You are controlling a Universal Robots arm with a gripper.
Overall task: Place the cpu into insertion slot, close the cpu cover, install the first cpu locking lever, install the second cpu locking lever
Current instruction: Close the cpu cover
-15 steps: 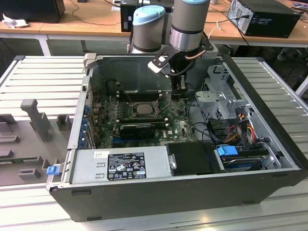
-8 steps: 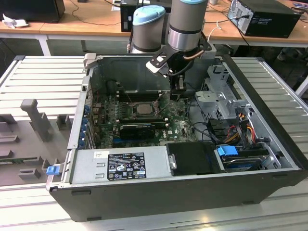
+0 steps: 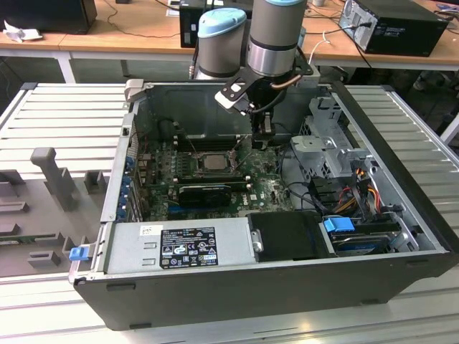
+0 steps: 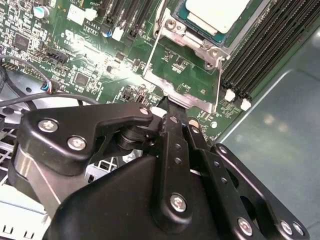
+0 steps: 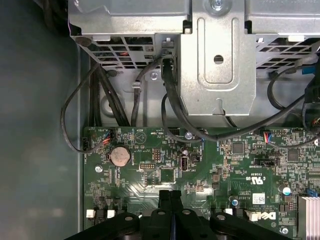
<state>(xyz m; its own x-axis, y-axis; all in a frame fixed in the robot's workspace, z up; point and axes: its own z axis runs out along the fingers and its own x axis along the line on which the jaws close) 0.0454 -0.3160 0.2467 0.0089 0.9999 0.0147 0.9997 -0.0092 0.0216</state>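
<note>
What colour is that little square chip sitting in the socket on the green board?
Pale beige-silver, plain metal. The cpu shows best in the second wrist view.

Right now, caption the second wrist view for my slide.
Gripper, jaws shut, at the edge of the raised cpu cover; cpu seated beyond.

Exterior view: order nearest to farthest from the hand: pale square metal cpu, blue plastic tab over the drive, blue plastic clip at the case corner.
1. Pale square metal cpu, closest, to the exterior view's left of the hand.
2. Blue plastic tab, lower on the exterior view's right.
3. Blue plastic clip, far on the exterior view's left.
</note>
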